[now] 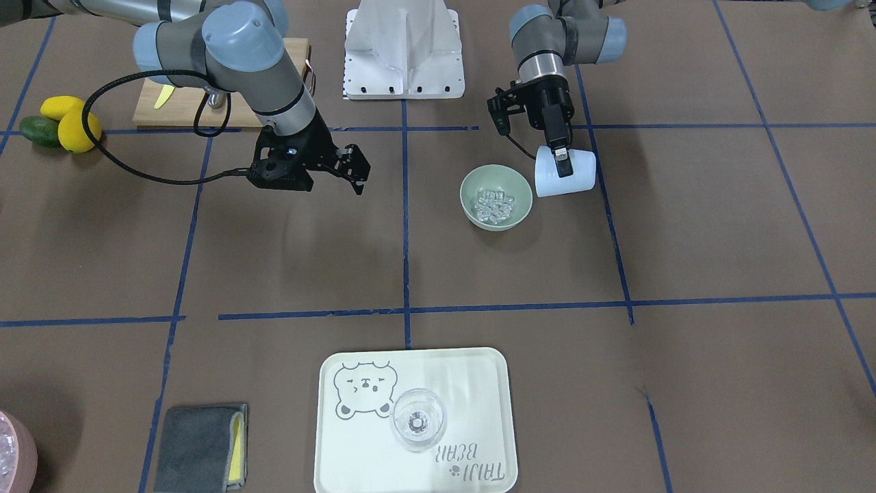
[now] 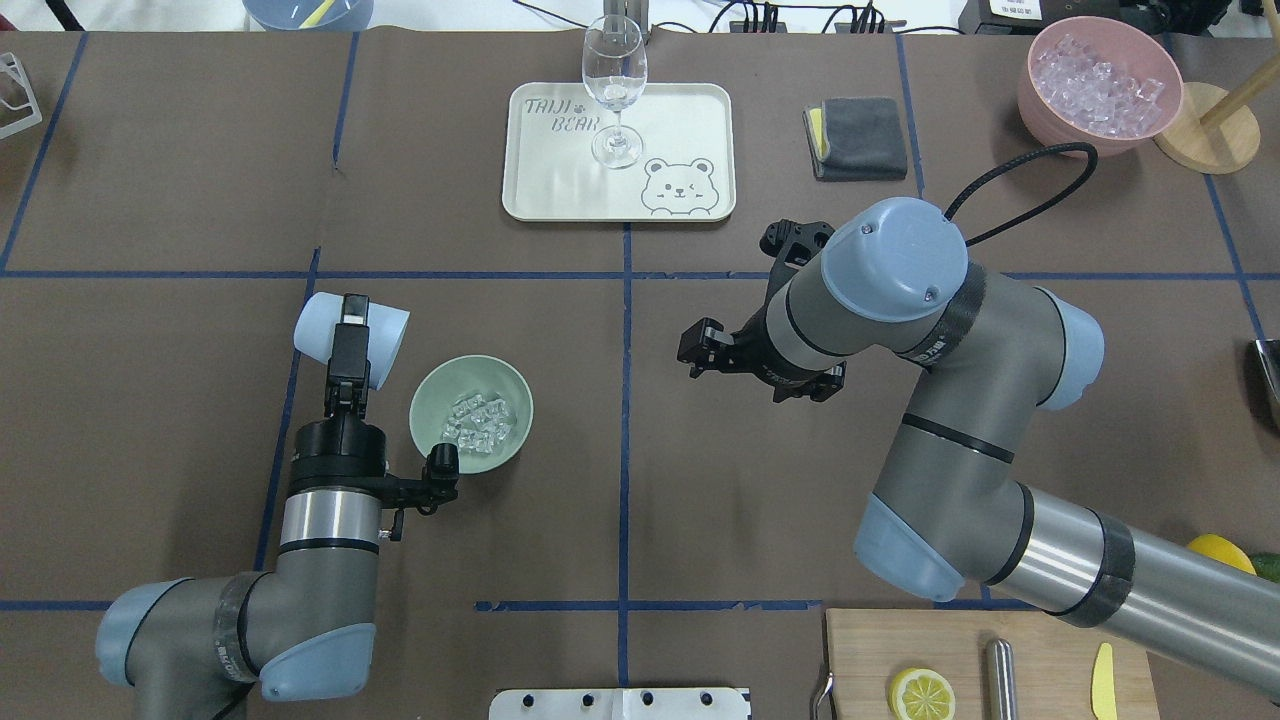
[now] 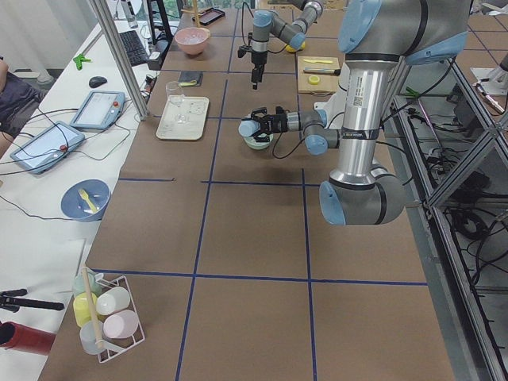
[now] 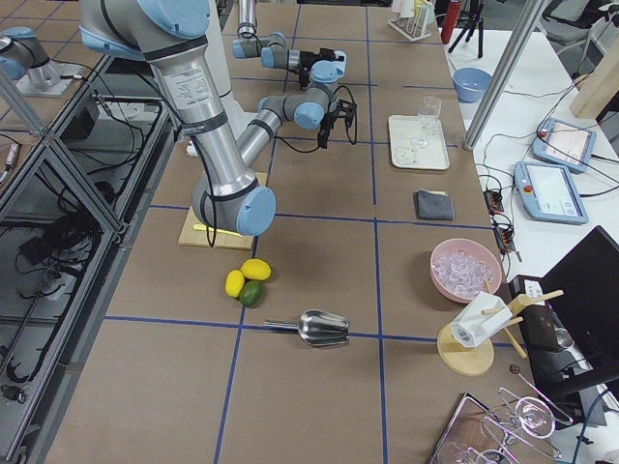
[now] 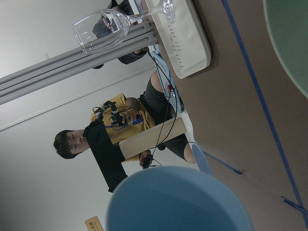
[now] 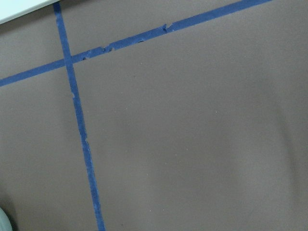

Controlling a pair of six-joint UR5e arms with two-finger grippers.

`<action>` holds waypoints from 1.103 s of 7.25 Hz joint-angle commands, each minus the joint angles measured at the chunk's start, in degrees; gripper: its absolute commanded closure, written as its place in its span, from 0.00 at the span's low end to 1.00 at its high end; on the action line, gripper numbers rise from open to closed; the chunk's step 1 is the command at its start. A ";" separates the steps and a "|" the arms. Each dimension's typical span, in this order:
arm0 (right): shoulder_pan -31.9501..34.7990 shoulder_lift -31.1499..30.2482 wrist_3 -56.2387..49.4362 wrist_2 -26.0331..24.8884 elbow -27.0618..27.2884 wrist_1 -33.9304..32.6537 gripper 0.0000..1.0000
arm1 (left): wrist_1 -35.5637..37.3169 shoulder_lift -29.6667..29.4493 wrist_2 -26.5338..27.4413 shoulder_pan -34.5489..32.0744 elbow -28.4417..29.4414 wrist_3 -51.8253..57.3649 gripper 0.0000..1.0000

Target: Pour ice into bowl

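Sage-green and matte, the bowl sits on the brown paper-covered table on the robot's left side, just inside a cross of blue tape lines. The ice lies in the bowl, a small heap of clear cubes on its floor. The left gripper is clamped on a light blue cup and holds it tipped on its side, off the table and just beside the bowl, on the side away from the robot's base; the cup's wider end is turned toward the bowl. In the front-facing view one finger presses on the cup's outer wall. The right gripper hangs over bare table across the centre tape line, well apart from the bowl, its jaws parted and holding nothing; its wrist camera sees mostly brown paper and tape. At the far edge a cream tray printed with a bear carries a wine glass standing upright, with a folded grey cloth beside it and a pink tub farther along.
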 commanded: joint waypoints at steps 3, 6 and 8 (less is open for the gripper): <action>-0.17 0.00 0.18 -0.09 0.00 1.01 0.00 | -0.48 1.92 -16.39 -0.35 -11.98 -0.23 1.00; -0.26 0.08 0.18 -0.18 0.00 1.01 0.00 | -0.48 5.00 -30.63 -2.18 -16.83 -13.61 1.00; -0.61 0.26 0.35 -0.18 0.09 1.01 0.00 | -0.66 8.24 -33.67 -3.42 -18.77 -31.44 1.00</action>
